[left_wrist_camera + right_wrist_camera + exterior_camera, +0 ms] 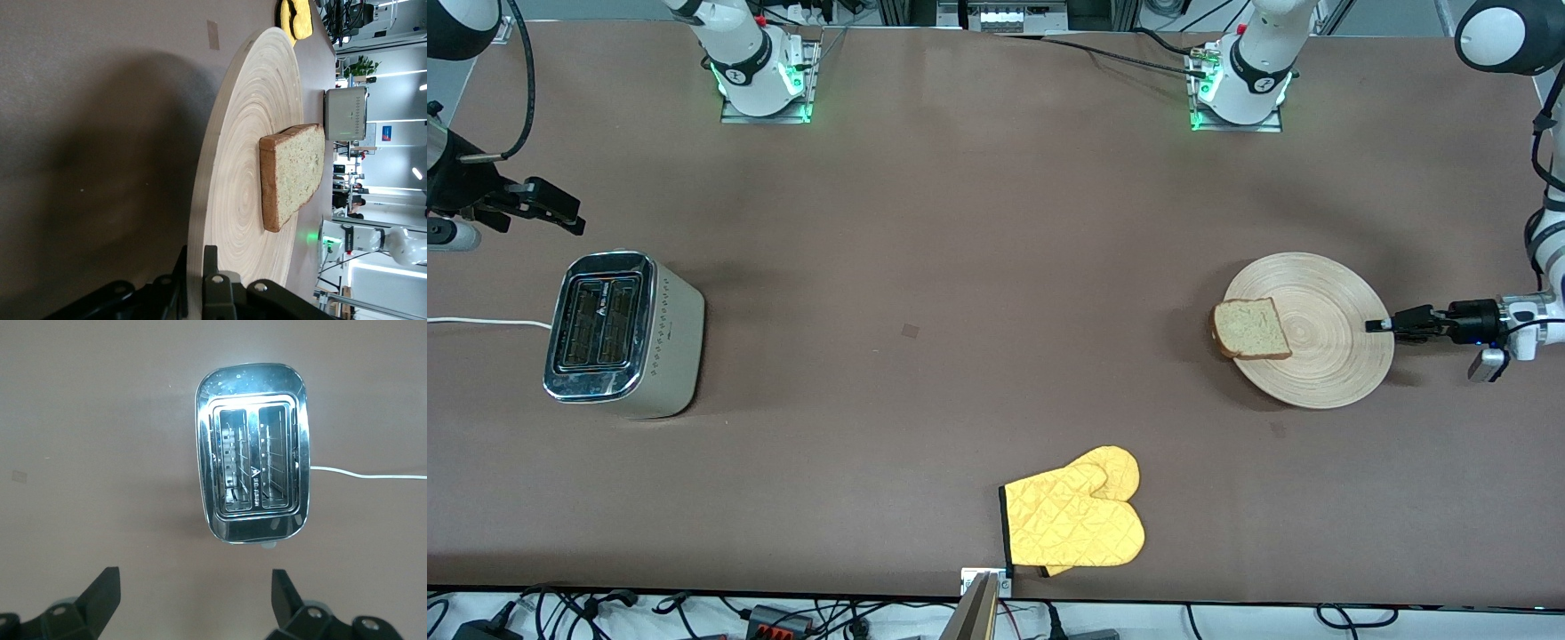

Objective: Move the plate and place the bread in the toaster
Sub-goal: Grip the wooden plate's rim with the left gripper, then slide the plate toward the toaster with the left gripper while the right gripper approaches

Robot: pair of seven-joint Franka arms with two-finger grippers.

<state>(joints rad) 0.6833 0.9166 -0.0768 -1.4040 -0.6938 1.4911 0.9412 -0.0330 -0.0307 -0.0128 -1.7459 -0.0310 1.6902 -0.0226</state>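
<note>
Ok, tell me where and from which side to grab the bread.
Take the bread by its two crust edges from straight above. It lies flat on the plate, at the rim toward the right arm's end, so only a top-down pinch seems practical. The left gripper is at the plate's rim; the right gripper hangs open above the toaster.

Brown table (960,267) under even light. Black cables (694,613) along white floor strip at near edge. Green lamps (1195,120) glow at top edge.
</note>
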